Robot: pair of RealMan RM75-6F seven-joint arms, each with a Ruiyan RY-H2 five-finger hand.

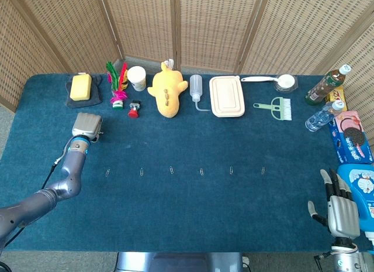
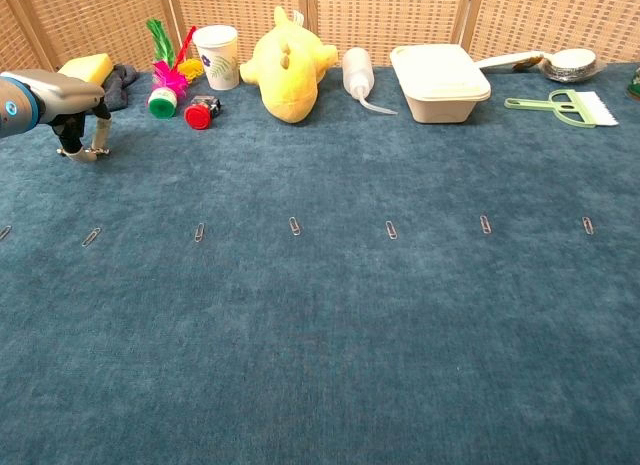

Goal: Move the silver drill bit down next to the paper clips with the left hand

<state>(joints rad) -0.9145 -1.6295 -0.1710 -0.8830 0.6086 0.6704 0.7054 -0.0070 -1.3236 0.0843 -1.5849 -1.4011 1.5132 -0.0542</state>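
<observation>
The silver drill bit [image 2: 74, 154] is a short thin metal piece at the far left of the blue cloth; the chest view shows it lying crosswise at the tips of my left hand's fingers [image 2: 99, 134]. My left hand [image 2: 52, 92] [image 1: 87, 125] reaches down over it and pinches it, just off or on the cloth; which one I cannot tell. The paper clips [image 2: 294, 225] [image 1: 171, 169] form a spaced row across the cloth, nearer to me than the bit. My right hand [image 1: 341, 209] rests at the front right edge, fingers spread, holding nothing.
Along the back stand a yellow sponge [image 1: 80, 86], a feather shuttlecock [image 1: 118, 85], a paper cup [image 1: 137, 78], a yellow plush toy [image 1: 167, 92], a squeeze bottle [image 1: 196, 88], a lidded box [image 1: 227, 96] and a green brush [image 1: 277, 107]. Bottles and snack packs [image 1: 349, 133] line the right edge.
</observation>
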